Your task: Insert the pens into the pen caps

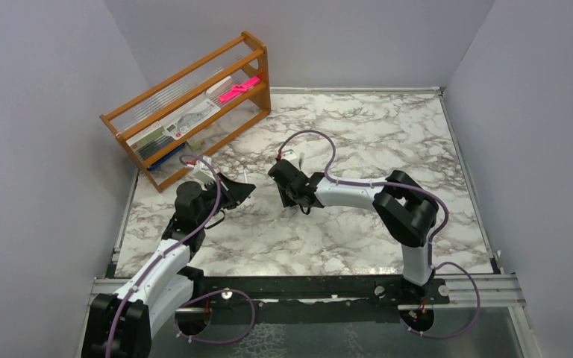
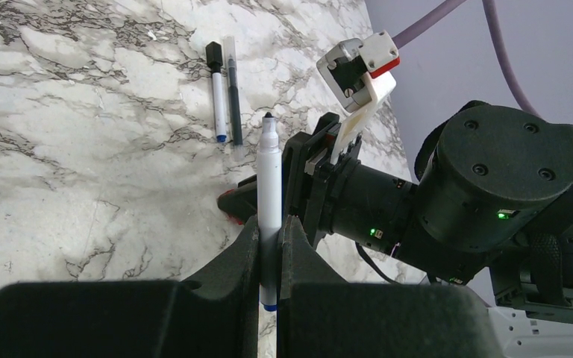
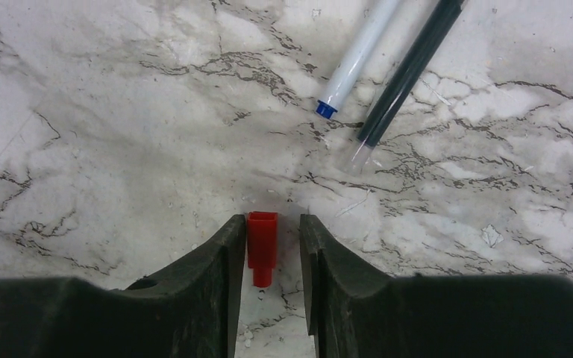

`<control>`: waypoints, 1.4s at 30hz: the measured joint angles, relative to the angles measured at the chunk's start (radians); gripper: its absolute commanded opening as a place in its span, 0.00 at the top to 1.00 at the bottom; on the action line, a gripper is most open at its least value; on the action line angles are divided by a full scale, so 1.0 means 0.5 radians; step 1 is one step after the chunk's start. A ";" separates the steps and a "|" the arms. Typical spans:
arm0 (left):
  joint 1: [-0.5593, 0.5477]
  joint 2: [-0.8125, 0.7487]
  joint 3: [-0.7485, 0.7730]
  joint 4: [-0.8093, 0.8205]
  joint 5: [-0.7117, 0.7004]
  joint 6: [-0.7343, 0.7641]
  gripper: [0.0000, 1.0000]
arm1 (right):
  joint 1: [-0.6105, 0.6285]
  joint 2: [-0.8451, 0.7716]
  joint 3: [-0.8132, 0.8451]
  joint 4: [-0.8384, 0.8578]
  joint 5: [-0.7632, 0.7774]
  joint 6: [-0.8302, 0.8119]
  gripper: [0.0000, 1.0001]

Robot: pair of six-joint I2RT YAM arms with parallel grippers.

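Observation:
My left gripper (image 2: 270, 224) is shut on a white pen (image 2: 269, 179) with a blue end; its dark tip points away from me. In the top view this gripper (image 1: 240, 192) is left of centre. My right gripper (image 3: 266, 224) is open, low on the table, its jaws either side of the red cap (image 3: 262, 242). The cap lies against the left finger, with a gap to the right one. In the top view the right gripper (image 1: 296, 200) faces the left. A white pen (image 3: 354, 60) and a black pen (image 3: 406, 74) lie side by side beyond the cap.
A wooden rack (image 1: 194, 104) stands at the back left and holds a flat pink object (image 1: 239, 89) and other stationery. Grey walls close the table on three sides. In the left wrist view the right arm's wrist (image 2: 448, 201) is close to the held pen.

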 measured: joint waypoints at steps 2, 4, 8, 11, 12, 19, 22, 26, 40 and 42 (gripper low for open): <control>0.000 0.004 0.000 0.000 0.000 0.001 1.00 | 0.000 0.009 0.018 -0.001 0.000 -0.011 0.80; 0.000 0.004 0.000 0.000 0.000 0.002 1.00 | 0.002 0.015 0.021 0.001 -0.001 -0.019 0.94; 0.000 0.005 0.000 0.000 0.004 0.007 1.00 | 0.003 0.016 0.021 0.005 -0.002 -0.027 0.99; -0.001 0.006 0.000 0.008 0.038 0.004 1.00 | 0.003 -0.011 -0.021 0.051 -0.008 -0.022 0.99; -0.006 0.009 -0.001 0.030 0.060 -0.005 1.00 | 0.003 -0.035 -0.056 0.076 -0.017 -0.021 0.99; -0.459 -0.042 -0.095 0.348 0.070 -0.123 1.00 | -0.072 -0.616 -0.488 0.484 -0.270 0.095 0.99; -0.693 -0.013 -0.100 0.507 0.048 -0.164 1.00 | -0.107 -0.921 -0.614 0.753 -0.348 0.201 0.99; -0.893 0.105 -0.100 0.746 -0.047 -0.215 1.00 | -0.127 -1.244 -0.723 1.048 -0.360 0.323 0.99; -1.136 0.488 0.129 1.292 -0.216 -0.288 1.00 | -0.128 -1.870 -1.101 1.374 -0.368 0.596 0.99; -1.154 0.530 0.175 1.350 -0.214 -0.288 1.00 | -0.127 -1.891 -1.101 1.384 -0.369 0.611 0.99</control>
